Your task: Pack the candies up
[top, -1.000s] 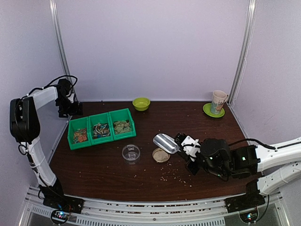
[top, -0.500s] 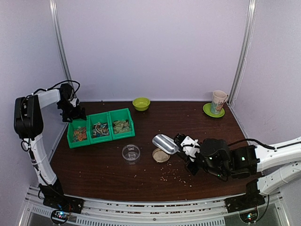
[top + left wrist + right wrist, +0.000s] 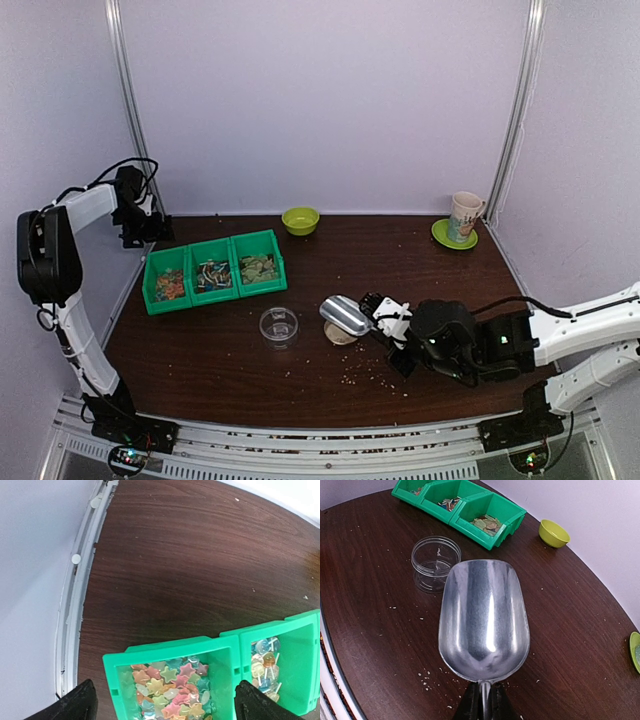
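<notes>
Light, loose and likely slippery, the candies (image 3: pixel 170 692) heaped in the green bins (image 3: pixel 170 645) at the bench's (image 3: pixel 420 250) left rear suit scooping, not pinching; the right pincer (image 3: pixel 483 705) clamps the handle of the metal scoop (image 3: pixel 482 615), while the left pincer (image 3: pixel 167 705) gapes above them.

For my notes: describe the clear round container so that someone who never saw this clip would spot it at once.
On the dark wooden table, find the row of three green bins at the left. The clear round container stands alone just in front of their right end, left of the metal scoop. It alone is see-through, and looks empty, whereas the bins hold candies.
</notes>
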Tool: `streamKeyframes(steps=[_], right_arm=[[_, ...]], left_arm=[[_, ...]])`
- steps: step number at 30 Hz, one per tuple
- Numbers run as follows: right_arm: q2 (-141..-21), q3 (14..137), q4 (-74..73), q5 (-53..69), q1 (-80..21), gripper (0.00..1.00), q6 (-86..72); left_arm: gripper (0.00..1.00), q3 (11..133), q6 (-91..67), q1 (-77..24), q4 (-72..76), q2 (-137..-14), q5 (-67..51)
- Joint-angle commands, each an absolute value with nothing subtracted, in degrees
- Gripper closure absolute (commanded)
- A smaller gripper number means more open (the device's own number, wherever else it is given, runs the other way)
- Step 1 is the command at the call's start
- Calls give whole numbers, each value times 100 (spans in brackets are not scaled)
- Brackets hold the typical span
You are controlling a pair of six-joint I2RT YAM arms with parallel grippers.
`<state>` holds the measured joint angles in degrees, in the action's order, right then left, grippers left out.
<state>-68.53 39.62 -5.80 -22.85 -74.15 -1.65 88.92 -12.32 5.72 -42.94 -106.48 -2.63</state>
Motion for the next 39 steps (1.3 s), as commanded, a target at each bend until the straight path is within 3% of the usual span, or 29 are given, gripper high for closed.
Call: streamKeyframes(steps=[1,7,13,19,28,39], right_arm=[[-6829,4217,-555,-2282,-7426,100,-110],[-6707,4117,-582,-2354,-7427,100,-146],[-6736,4112,-584,-2357,-7426,100,-189],[-6791,4108,-496,-2360,-7427,100,-175],[-6778,4039,-473,-2342,-7426,100,-225],[-6850,4001,-352,-2295,-7435,100,-229]], left_arm=[[2,9082,-1196,667,-4357,-10847,94],[6,8930,-1312,704,-4421,-10928,378],[27,8672,-1622,703,-4419,-10894,338],[33,8212,-1962,704,-4260,-10794,159],[66,7837,-2373,706,-4120,-10720,49],[90,6721,-3205,695,-3586,-9909,-203]])
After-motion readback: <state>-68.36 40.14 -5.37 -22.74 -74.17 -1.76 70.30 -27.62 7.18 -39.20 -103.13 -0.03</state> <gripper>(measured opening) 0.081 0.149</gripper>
